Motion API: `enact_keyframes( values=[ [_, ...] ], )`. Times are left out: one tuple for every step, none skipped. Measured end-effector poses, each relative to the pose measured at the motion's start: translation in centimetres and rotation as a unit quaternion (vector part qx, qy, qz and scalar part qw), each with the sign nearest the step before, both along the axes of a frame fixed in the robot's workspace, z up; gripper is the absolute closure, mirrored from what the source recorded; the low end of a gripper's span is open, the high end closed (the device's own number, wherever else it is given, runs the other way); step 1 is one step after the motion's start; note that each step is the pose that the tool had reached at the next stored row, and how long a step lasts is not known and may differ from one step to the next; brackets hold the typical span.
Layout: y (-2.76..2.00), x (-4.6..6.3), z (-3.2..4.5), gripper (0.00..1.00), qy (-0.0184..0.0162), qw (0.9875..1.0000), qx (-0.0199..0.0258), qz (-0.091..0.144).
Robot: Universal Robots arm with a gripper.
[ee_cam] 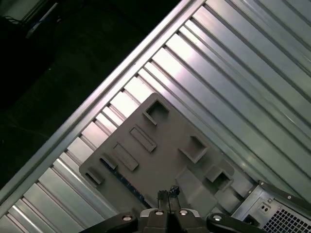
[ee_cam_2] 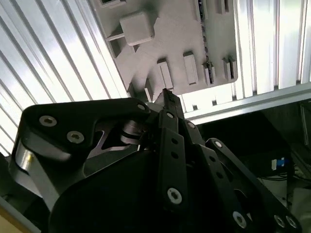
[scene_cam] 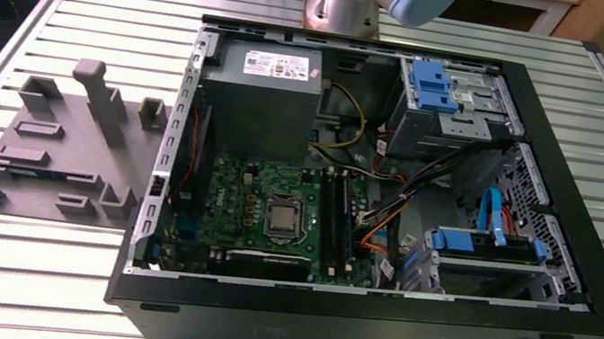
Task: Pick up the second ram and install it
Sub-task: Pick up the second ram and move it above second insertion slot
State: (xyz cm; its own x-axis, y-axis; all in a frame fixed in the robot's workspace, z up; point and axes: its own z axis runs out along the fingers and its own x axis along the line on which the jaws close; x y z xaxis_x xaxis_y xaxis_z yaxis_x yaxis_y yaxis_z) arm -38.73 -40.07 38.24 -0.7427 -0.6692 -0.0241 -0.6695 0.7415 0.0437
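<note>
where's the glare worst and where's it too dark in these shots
Exterior view: glare streaks on the table slats, dim inside the computer case. Second wrist view: slats blown out white, the claw a dark mass. First wrist view: sheen on slats, black beyond the table edge.

The exterior view sits high off the near edge of the table, looking steeply down over the open computer case to the arm's base at the far edge. Both wrist views hang well above the table, facing down past the gripper onto the grey holder; the second wrist view hugs the gripper's linkage. All three share that holder, by the table's edge on the exterior view's left.
</note>
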Motion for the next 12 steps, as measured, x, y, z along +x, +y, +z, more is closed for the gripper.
enact_keyframes(
  values=[
    [0.0,0.0,0.0,0.89,0.0,1.0,0.0,0.005],
    [-0.01,-0.01,0.0,0.89,-0.0001,1.0,0.0,0.009],
    [-0.02,-0.01,-0.01,0.89,-0.0001,0.9999,0.0,0.012],
    [-0.03,-0.02,-0.01,0.89,-0.0001,0.9999,0.0,0.015],
    [-0.04,-0.03,-0.01,0.89,-0.0001,0.9998,0.0,0.019],
    [-0.05,-0.03,-0.01,0.89,-0.0001,0.9998,0.0,0.022],
    [-0.05,-0.03,-0.01,0.89,-0.0001,0.9997,0.0,0.025],
    [-0.05,-0.04,0.0,0.89,0.0,0.9996,0.0,0.028],
    [-0.06,-0.04,0.0,0.89,0.0,0.9996,0.0,0.03],
    [-0.06,-0.04,-0.01,0.89,0.0,0.9995,0.0,0.031],
    [-0.06,-0.04,-0.01,0.89,0.0,0.9995,0.0,0.033],
    [-0.06,-0.04,-0.01,0.89,0.0,0.9995,0.0,0.033]
  ],
)
